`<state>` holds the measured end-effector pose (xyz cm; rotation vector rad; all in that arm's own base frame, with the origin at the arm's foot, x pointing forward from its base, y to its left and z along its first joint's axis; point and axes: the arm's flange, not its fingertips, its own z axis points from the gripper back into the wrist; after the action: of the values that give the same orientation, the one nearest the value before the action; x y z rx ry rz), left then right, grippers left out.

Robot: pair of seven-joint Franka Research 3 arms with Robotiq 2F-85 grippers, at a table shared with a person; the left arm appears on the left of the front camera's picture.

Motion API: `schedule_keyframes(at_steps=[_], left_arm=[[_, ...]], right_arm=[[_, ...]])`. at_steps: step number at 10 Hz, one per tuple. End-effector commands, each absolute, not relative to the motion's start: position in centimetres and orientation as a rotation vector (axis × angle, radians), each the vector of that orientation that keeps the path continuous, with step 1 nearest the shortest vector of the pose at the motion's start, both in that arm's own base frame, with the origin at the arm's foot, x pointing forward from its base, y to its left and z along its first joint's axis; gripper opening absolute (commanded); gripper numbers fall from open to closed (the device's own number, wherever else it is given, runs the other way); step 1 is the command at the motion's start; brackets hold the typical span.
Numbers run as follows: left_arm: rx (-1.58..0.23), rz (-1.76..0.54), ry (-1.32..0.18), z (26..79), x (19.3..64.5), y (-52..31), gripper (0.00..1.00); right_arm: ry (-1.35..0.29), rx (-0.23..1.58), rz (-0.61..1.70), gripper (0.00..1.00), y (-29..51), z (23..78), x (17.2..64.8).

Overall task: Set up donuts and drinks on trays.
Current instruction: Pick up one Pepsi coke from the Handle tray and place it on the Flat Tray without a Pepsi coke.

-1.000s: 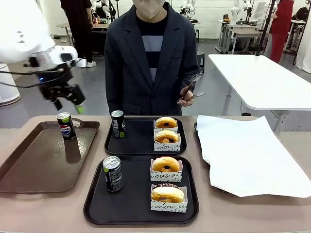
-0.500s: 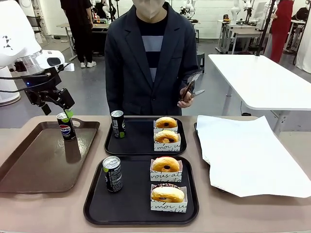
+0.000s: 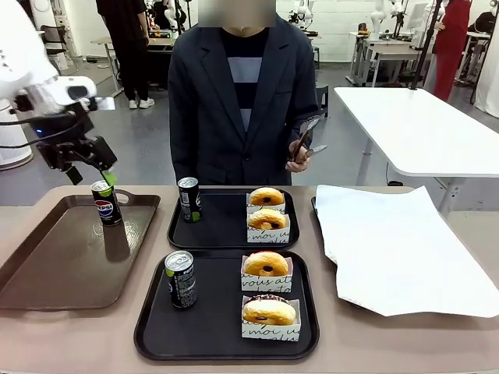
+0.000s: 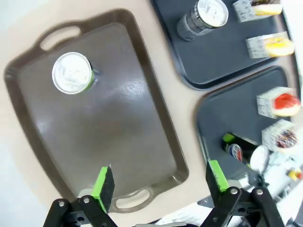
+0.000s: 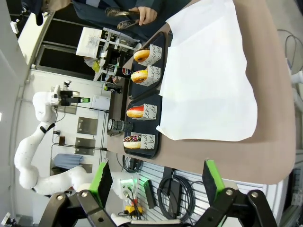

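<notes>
Right at the front of the table sits a black tray (image 3: 152, 331) with one black can (image 3: 181, 279) on its left side and two donuts (image 3: 267, 265) in white paper holders on its right side. Just behind it is a second black tray (image 3: 226, 234). That one also has a black can (image 3: 188, 199) on the left and two donuts (image 3: 267, 197) on the right, one behind the other. Off to the left lies a brown tray (image 3: 47, 273). A Pepsi can (image 3: 106, 202) stands at its far end. The left gripper (image 3: 88, 173) hangs in the air just above and behind that can, not touching it. From its wrist camera, the fingers (image 4: 103, 188) are spread wide with nothing between them. The right gripper (image 5: 156, 182) is wide too and holds nothing. A big white sheet of paper (image 3: 398, 249) covers the right part of the table. Across the table stands a person in a dark jacket, with a hand (image 3: 299, 156) holding tongs (image 3: 307, 134).
</notes>
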<state>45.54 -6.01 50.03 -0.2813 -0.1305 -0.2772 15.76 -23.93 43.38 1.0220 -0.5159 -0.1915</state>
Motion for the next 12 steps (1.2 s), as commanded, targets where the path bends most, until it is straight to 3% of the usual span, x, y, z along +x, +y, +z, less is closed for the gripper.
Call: schedule_keyframes(at_steps=[1,6,10,12], left_arm=[[-0.516,-0.19,-0.113,49.9,43.8,1.4,1.0],[-0.894,-0.075,-0.092,45.6,43.8,13.9,1.0],[-1.189,-0.027,-0.112,41.5,42.3,17.3,1.0],[-1.236,-0.003,-0.149,39.4,40.8,18.3,1.0]], right_arm=[[-0.55,1.048,-0.18,1.0,-23.9,43.6,16.1],[-0.55,1.048,-0.18,1.0,-23.9,43.6,16.1],[-0.55,1.048,-0.18,1.0,-23.9,43.6,16.1],[-0.55,1.048,-0.18,1.0,-23.9,43.6,16.1]])
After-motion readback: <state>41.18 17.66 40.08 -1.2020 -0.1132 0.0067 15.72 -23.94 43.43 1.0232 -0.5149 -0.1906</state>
